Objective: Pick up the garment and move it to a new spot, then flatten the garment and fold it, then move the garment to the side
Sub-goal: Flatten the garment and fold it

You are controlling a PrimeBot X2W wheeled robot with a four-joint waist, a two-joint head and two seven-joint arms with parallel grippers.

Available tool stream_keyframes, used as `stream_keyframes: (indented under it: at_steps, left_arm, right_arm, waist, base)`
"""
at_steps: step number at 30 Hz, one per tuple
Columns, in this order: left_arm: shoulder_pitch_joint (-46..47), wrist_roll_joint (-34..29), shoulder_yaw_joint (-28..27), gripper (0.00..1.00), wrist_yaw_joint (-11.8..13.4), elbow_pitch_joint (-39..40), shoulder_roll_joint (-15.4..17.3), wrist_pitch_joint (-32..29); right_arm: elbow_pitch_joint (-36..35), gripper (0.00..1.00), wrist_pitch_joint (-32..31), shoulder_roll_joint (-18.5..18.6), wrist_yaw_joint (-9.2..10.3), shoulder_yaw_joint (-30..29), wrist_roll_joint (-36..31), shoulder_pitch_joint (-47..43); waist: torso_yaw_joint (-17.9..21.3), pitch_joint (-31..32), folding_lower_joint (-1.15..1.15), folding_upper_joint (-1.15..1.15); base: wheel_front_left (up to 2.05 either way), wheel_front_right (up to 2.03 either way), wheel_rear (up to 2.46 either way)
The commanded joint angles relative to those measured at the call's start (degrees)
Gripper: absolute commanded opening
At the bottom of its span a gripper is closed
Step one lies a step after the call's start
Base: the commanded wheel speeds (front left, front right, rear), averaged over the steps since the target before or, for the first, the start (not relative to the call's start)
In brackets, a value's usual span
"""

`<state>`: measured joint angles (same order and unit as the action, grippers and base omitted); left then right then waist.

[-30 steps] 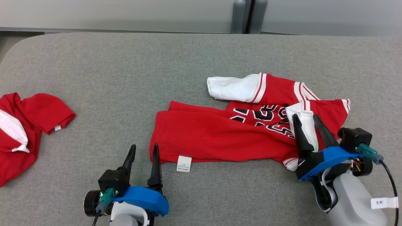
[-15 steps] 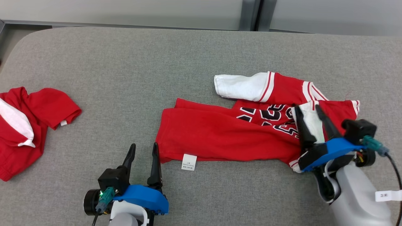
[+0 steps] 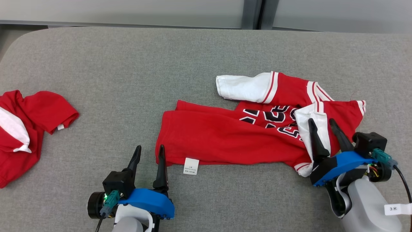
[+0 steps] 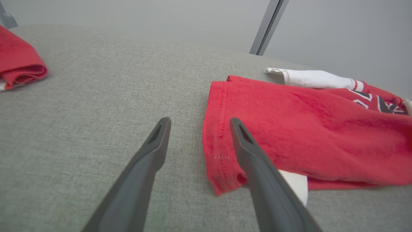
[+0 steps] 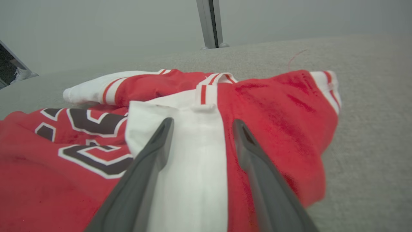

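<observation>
The red garment (image 3: 231,138) lies on the grey worktop (image 3: 128,64), right of centre toward the front edge. The right gripper (image 3: 321,121) stands wide open astride its white sleeve (image 3: 307,114), clasping nothing. The left gripper (image 3: 150,147), also wide and empty, sits at its hem corner.

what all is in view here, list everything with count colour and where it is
jersey: one, red with white sleeves and black lettering, lying crumpled at centre-right of the table
care label: one, white, at the jersey's near hem
second garment: one, red with white, bunched at the table's left edge
table: one, grey fabric top, under everything
post: one, grey, behind the table's far edge
arm tag: one, white, on the right forearm
left gripper: one, dark fingers on a blue mount, open, at the jersey's near-left hem corner
right gripper: one, dark fingers on a blue mount, open, astride the near white sleeve
</observation>
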<state>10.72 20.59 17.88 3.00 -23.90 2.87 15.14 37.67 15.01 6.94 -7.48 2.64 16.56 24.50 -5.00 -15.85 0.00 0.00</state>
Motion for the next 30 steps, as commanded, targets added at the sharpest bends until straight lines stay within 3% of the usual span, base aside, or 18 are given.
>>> stream_keyframes:
  at_steps: [1, 3, 4, 5, 6, 7, 16, 24, 28, 29, 30]
  left_arm:
    - [0.8, -0.2, 0.1, 1.0, -0.1, 0.0, 0.0, 0.0]
    - [1.0, -0.2, 0.0, 1.0, 0.0, -0.1, 0.0, 0.0]
    - [1.0, -0.2, -0.1, 1.0, 0.1, -0.2, 0.0, 0.0]
    - [1.0, -0.1, -0.1, 1.0, 0.1, -0.2, 0.0, 0.0]
    - [1.0, -0.1, -0.2, 1.0, 0.1, -0.2, 0.0, 0.0]
    - [1.0, 0.0, -0.2, 1.0, 0.2, -0.3, 0.0, 0.0]
    - [0.5, -0.1, -1.0, 1.0, 0.2, -0.6, 0.0, 0.0]
    - [-1.1, -0.9, -2.9, 1.0, -0.3, -1.1, 0.0, 0.0]
    - [-2.1, -0.9, -3.8, 1.0, -0.2, -1.3, 0.0, 0.0]
    - [-2.5, -0.9, -4.1, 1.0, -0.2, -1.6, 0.0, 0.0]
    - [-2.4, -0.9, -4.3, 1.0, -0.1, -1.7, 0.0, 0.0]
  right_arm:
    - [0.2, 0.91, 0.2, -0.1, -0.03, 0.1, -0.5, 0.9]
    - [0.3, 0.69, 0.2, 0.0, -0.02, 0.5, -1.2, 1.2]
    - [0.3, 0.49, 0.3, 0.0, -0.02, 0.4, -1.4, 1.3]
    - [0.2, 0.4, 0.2, -0.1, -0.02, 0.5, -1.6, 1.4]
    - [0.1, 0.24, 0.3, -0.1, -0.03, 0.5, -1.6, 1.6]
    - [0.0, 0.0, 0.2, -0.1, -0.03, 0.5, -1.8, 1.9]
    - [-1.8, 0.0, 0.3, -0.5, -0.02, -1.5, -1.2, 1.9]
    - [-8.3, 0.0, 0.2, -1.3, -0.02, -6.3, 2.2, -3.5]
    - [-7.8, 0.0, 0.2, -1.1, -0.03, -9.8, 0.9, -7.1]
    - [-6.5, 0.81, 0.2, -1.1, -0.02, -12.6, -0.9, -8.7]
    - [-6.4, 1.0, 0.3, -1.2, -0.03, -13.7, -2.3, -9.0]
  waist:
    - [-0.2, -0.2, 0.0, 0.0]
    - [-0.3, -0.4, 0.0, 0.0]
    - [-0.4, -0.5, 0.0, 0.0]
    - [-0.4, -0.6, 0.0, 0.0]
    - [-0.5, -0.7, 0.0, 0.0]
    - [-0.5, -0.7, 0.0, 0.0]
    - [0.7, 0.1, 0.0, 0.0]
    - [5.9, 4.1, 0.0, 0.0]
    - [8.6, 6.1, 0.0, 0.0]
    - [9.4, 6.9, 0.0, 0.0]
    - [9.6, 7.2, 0.0, 0.0]
  base:
    - [0.0, 0.0, 0.0]
    - [0.0, 0.0, 0.0]
    - [0.0, 0.0, 0.0]
    - [0.0, 0.0, 0.0]
    - [0.0, 0.0, 0.0]
    - [0.0, 0.0, 0.0]
    - [0.0, 0.0, 0.0]
    - [0.0, 0.0, 0.0]
    - [0.0, 0.0, 0.0]
    - [0.0, 0.0, 0.0]
    - [0.0, 0.0, 0.0]
